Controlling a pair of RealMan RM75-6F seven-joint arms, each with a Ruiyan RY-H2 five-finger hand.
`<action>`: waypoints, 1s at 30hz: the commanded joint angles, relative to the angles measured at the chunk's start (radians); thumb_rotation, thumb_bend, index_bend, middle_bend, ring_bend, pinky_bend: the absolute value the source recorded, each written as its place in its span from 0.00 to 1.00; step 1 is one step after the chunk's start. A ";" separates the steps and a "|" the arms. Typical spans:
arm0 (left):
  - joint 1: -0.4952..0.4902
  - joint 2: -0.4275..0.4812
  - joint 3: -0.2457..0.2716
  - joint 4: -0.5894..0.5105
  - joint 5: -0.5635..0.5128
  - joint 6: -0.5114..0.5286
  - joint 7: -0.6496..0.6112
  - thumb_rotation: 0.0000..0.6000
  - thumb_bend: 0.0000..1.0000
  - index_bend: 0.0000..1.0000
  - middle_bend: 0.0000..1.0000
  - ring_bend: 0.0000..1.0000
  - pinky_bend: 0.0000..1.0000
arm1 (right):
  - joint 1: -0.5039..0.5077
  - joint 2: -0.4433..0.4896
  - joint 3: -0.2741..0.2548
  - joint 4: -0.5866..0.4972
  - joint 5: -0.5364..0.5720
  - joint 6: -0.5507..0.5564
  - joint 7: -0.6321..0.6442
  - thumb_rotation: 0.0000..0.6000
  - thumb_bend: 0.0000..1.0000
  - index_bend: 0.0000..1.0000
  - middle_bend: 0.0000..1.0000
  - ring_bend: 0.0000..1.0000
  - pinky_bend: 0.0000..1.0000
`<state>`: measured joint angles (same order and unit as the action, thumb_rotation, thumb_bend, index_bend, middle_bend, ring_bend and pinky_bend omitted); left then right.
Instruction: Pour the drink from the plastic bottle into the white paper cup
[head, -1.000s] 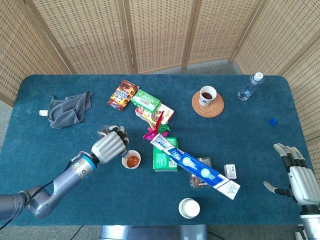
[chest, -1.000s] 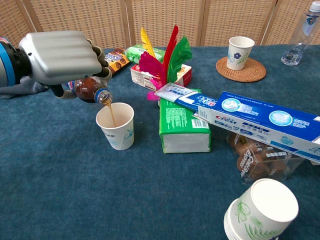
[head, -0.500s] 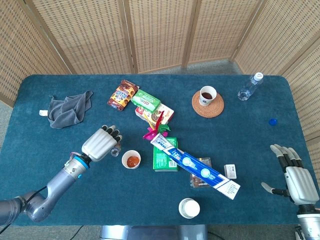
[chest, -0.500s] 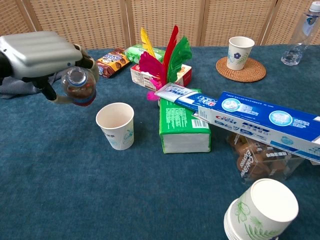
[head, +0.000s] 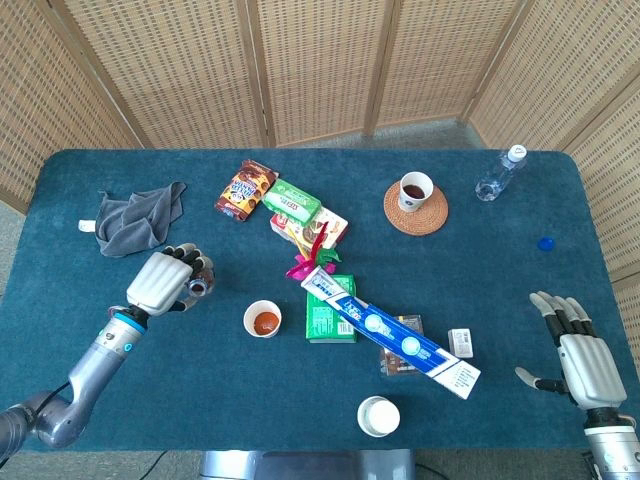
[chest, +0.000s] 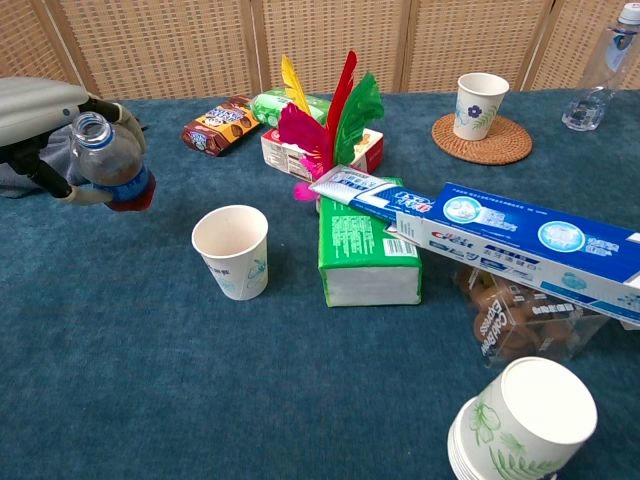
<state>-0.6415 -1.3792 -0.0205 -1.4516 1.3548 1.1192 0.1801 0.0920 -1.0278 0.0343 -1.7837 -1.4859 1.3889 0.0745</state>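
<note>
Pour judged complete: white paper cup (head: 264, 320) holds drink; left hand (head: 160, 281) grips uncapped plastic bottle (chest: 108, 165) over the table's left part, right hand (head: 580, 350) fingers apart, empty.

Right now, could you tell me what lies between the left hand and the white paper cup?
Only bare blue cloth, seen in the head view, separates the left hand from the white paper cup.

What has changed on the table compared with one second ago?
The left hand stopped pouring, tipped the plastic bottle back nearly upright and drew it left, away from the white paper cup. The cup, now holding brown drink, stayed put. The right hand remains open.
</note>
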 joint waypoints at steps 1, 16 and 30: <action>0.043 -0.035 -0.010 0.058 0.003 0.022 -0.127 1.00 0.32 0.34 0.37 0.24 0.38 | 0.001 -0.001 -0.001 -0.001 0.002 -0.002 -0.005 1.00 0.00 0.00 0.00 0.00 0.00; 0.112 -0.155 -0.037 0.242 -0.010 -0.013 -0.486 1.00 0.32 0.34 0.37 0.24 0.38 | 0.006 -0.012 -0.005 0.000 0.007 -0.013 -0.029 1.00 0.00 0.00 0.00 0.00 0.00; 0.121 -0.201 -0.050 0.334 0.026 -0.015 -0.541 1.00 0.30 0.30 0.24 0.10 0.33 | 0.009 -0.017 -0.006 0.002 0.011 -0.019 -0.037 1.00 0.00 0.00 0.00 0.00 0.00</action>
<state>-0.5205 -1.5800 -0.0710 -1.1185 1.3795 1.1048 -0.3611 0.1010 -1.0453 0.0285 -1.7814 -1.4751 1.3702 0.0375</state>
